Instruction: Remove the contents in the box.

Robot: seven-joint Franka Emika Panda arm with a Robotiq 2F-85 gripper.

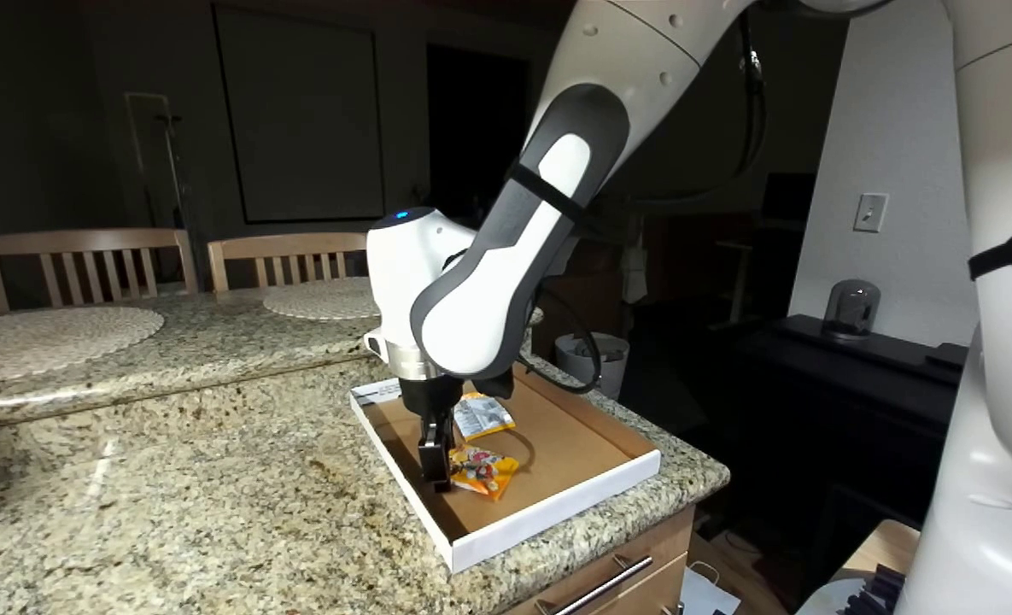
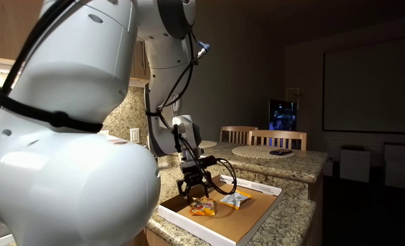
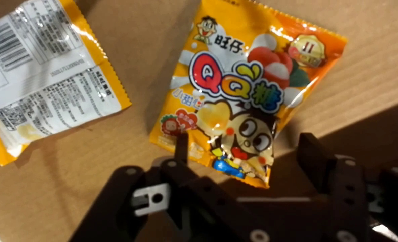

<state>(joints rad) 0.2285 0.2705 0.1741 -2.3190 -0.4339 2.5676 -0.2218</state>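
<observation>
Gripper [image 3: 244, 144] hangs over the box [image 1: 561, 511] pointing down, fingers [image 3: 316, 161] spread wide. Orange packet [image 3: 232, 87] is right at the fingertips, picture side up: in the wrist view its near end sits in the gap, one finger overlapping a corner, the other standing off past its edge. Can't tell if that first finger actually touches it, tbh. White packet [image 3: 51, 74] is in the box too, barcode side up, out beyond the fingertips and off to their left in that view. In an exterior view, a wall [image 1: 405, 481] of the box runs near the fingers. Counter [image 1: 258, 512] carries on past it, and the mats [image 1: 44, 342] are well away from them, up on the ledge [image 1: 215, 333].
</observation>
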